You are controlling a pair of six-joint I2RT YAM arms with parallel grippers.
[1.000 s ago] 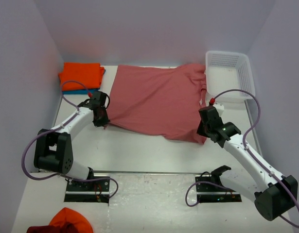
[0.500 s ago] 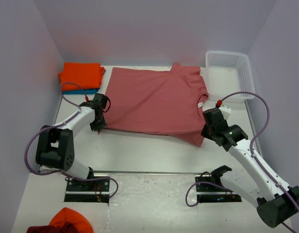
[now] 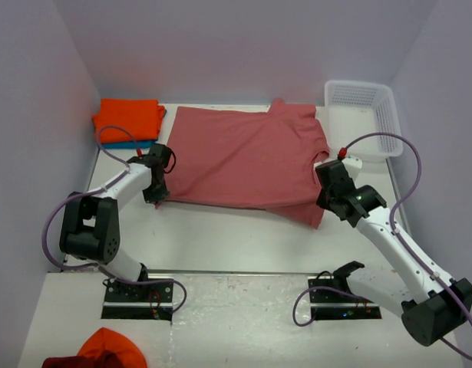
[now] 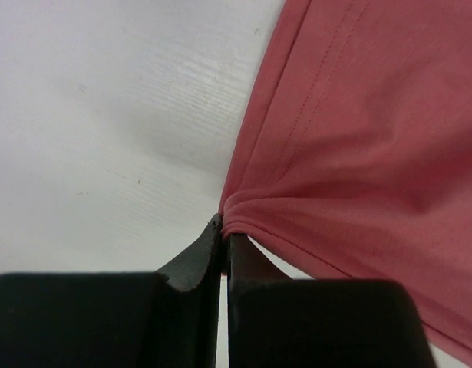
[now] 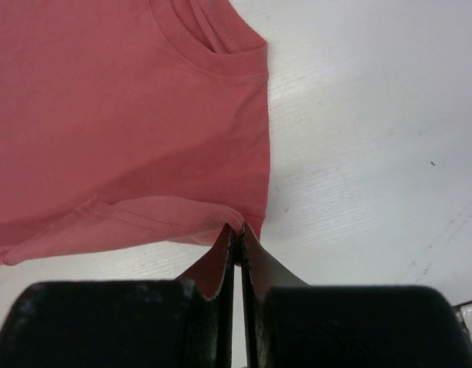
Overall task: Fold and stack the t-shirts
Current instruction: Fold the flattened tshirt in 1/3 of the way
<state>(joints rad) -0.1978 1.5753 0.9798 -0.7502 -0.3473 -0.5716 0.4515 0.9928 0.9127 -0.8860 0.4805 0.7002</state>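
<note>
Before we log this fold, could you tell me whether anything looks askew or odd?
The salmon-red t-shirt lies skewed: its near edge slants closer toward the right end effector, where the pinched cloth bunches and doubles over.

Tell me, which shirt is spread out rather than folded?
The salmon-red t-shirt, lying open in the middle. The orange t-shirt sits folded atop the teal t-shirt, stacked far left.

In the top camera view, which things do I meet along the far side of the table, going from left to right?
folded orange t-shirt → salmon-red t-shirt → white lattice basket
</note>
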